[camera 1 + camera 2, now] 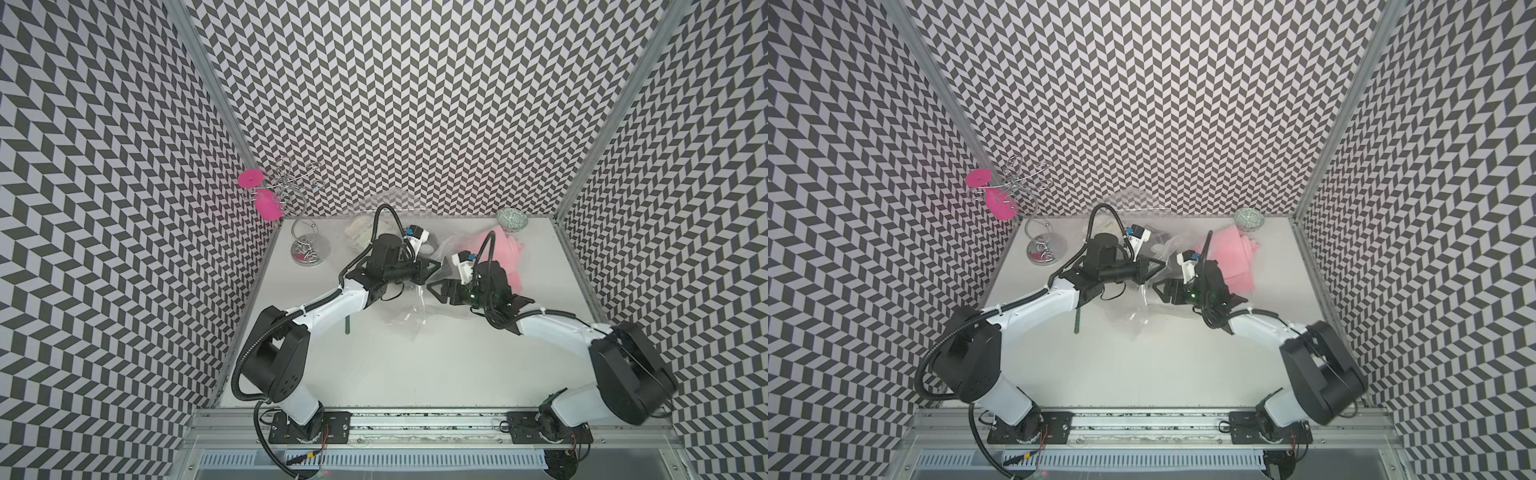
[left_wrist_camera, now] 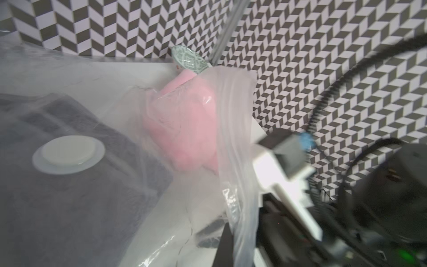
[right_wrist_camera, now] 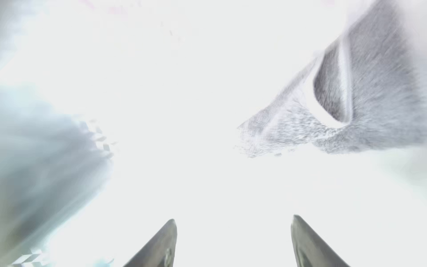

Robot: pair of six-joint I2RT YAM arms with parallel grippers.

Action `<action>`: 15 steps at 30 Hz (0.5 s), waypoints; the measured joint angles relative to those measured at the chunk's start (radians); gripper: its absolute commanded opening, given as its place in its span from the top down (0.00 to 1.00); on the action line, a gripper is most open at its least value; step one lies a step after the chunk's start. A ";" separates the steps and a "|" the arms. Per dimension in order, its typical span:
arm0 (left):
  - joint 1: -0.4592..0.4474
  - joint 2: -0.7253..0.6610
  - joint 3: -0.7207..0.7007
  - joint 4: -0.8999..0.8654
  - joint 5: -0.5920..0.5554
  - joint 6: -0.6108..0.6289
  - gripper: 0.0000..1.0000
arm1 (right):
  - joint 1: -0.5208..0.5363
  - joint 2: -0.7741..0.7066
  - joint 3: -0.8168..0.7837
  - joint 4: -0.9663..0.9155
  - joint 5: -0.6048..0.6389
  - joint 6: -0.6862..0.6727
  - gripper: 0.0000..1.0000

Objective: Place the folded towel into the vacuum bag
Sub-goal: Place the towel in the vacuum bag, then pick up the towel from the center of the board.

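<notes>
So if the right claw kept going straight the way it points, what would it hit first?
Most likely the vacuum bag, whose clear plastic is bunched just ahead of the open right gripper. Past it stands the left arm. The wrist view is washed out, so depth is uncertain.

Table (image 1: pixel 415 374) layout.
- Vacuum bag (image 1: pixel 405 320) sprawls from mid-table back to the rear wall.
- Valve cap (image 2: pixel 69 153) sits on its upper face, directly over an inner towel (image 2: pixel 69 208) in the bag.
- Folded towel (image 1: pixel 509 253) lies rear right, behind my right wrist. Bag film overlaps its side; inside or not, I cannot tell.
- Bowl (image 1: pixel 512 219) sits in the rear right corner, just behind that towel.
- Wire stand (image 1: pixel 305 245) stands rear left.
- My left gripper (image 1: pixel 432 268) and right gripper (image 1: pixel 432 290) face each other closely over the bag's middle.
- Stick (image 1: pixel 347 325) lies beside my left forearm.
</notes>
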State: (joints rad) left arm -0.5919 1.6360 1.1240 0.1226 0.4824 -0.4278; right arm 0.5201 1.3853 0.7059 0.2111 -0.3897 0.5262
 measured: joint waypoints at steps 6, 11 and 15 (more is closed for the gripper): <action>0.003 0.021 0.000 0.004 -0.045 -0.040 1.00 | -0.037 -0.349 -0.112 -0.048 0.177 -0.038 0.14; 0.003 0.021 0.000 0.004 -0.052 -0.045 1.00 | -0.290 -0.334 -0.033 -0.054 0.246 -0.020 0.12; 0.003 0.021 0.000 0.003 -0.051 -0.045 1.00 | -0.455 -0.103 0.098 -0.113 0.242 -0.002 0.09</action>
State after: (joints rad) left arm -0.5884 1.6573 1.1240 0.1257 0.4309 -0.4732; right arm 0.0650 1.2819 0.8043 0.0982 -0.1474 0.5247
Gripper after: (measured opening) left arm 0.048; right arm 0.898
